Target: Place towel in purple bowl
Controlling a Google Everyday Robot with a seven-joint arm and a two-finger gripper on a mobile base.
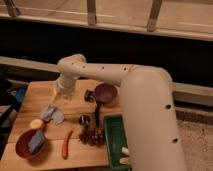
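The towel (51,115) is a small crumpled blue-grey cloth lying on the wooden table (35,97), left of centre. The purple bowl (106,92) stands upright at the back of the table, to the right of the towel. My gripper (61,94) hangs from the white arm (100,75) at the back left of the table. It is just above and behind the towel, well left of the bowl. The gripper covers the spot where a small cup stood.
A red bowl (30,145) holding a blue-grey cloth sits front left, with an orange fruit (36,124) beside it. A red carrot-like piece (65,145), a pine cone (91,136) and a small dark can (84,119) lie in front. A green tray (114,140) is at the right.
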